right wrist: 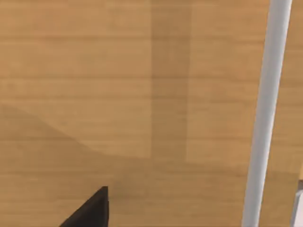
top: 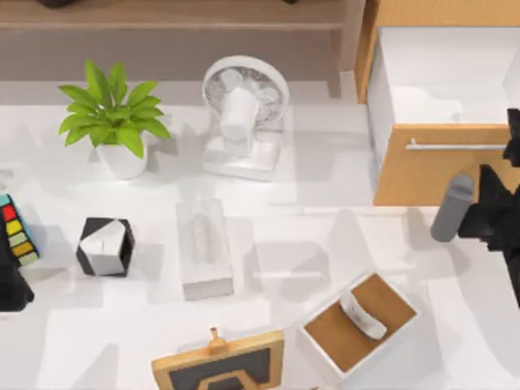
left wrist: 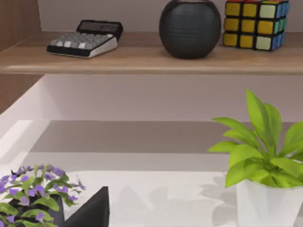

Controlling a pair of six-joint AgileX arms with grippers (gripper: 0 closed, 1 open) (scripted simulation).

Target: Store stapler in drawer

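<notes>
The stapler (top: 286, 275) can't be clearly made out. At the back right the drawer (top: 435, 166) stands pulled out, showing white inner walls and a wooden front with a silver bar handle (top: 455, 146). My right gripper (top: 497, 203) hovers at the table's right edge, just in front of the drawer front. In the right wrist view the wooden drawer front (right wrist: 142, 94) and the handle (right wrist: 267, 113) are very close. My left gripper (top: 12, 284) sits parked at the left edge.
A potted plant (top: 114, 122) and a white fan (top: 242, 114) stand at the back. A black-and-white cube (top: 106, 246) sits left of the tissue box. A white tray (top: 357, 325) with a curved piece and a framed chalkboard (top: 219, 370) are at the front.
</notes>
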